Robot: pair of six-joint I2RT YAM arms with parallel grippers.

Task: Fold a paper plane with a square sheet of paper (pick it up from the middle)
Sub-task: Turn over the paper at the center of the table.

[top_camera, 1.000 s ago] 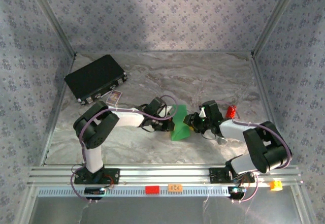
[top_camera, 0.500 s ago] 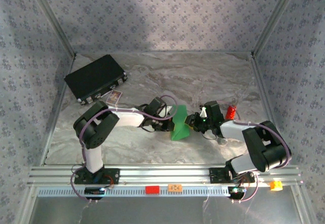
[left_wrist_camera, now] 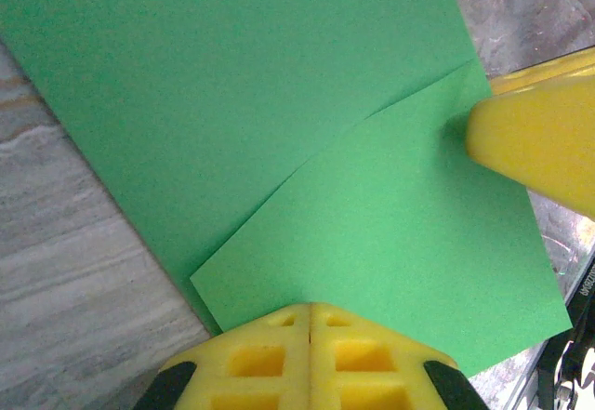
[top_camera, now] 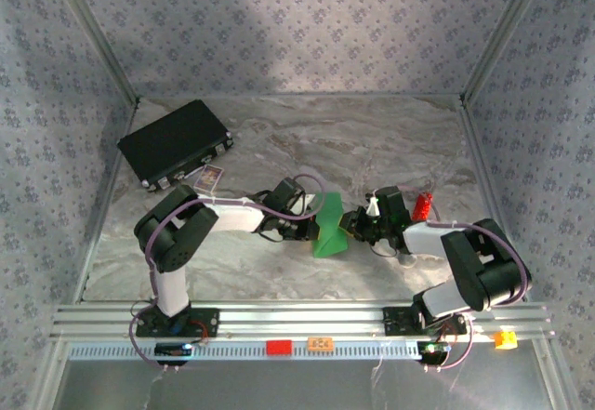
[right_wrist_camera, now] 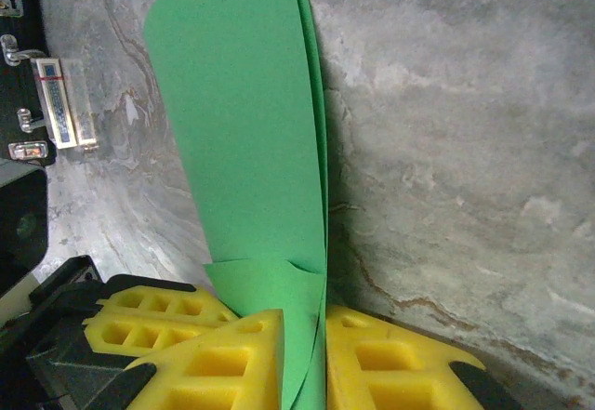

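The right tool (right_wrist_camera: 307, 326) is closing on the square sheet of paper (right_wrist_camera: 251, 131). In the right wrist view the bright-green sheet shows its broad face and runs between the two yellow fingers (right_wrist_camera: 390, 363), which are not yet pressed against it from either side at its near edge. Two layers can be made out, so the sheet is folded. It lies about flat on the counter (right_wrist_camera: 446, 150) and stretches straight ahead of that tool. A small flap of the paper is curled over just ahead of the fingertips.

The left tool (left_wrist_camera: 310, 322) is shut, its two yellow fingers set together with only a thin seam between them. From this tool the sheet is viewed face-on, just ahead of the tips and not edge-on along the seam. The edge of the upper layer reaches the tips. Whether the tips press on the paper or merely stand over it cannot be told. One finger of the right tool is seen against the far right corner of that upper layer.

From above, the two tools face each other with the paper between them. A black case (top_camera: 175, 143) lies well beyond the left tool, and a small red cylinder (top_camera: 423, 205) stands near the right tool, on its outer side.
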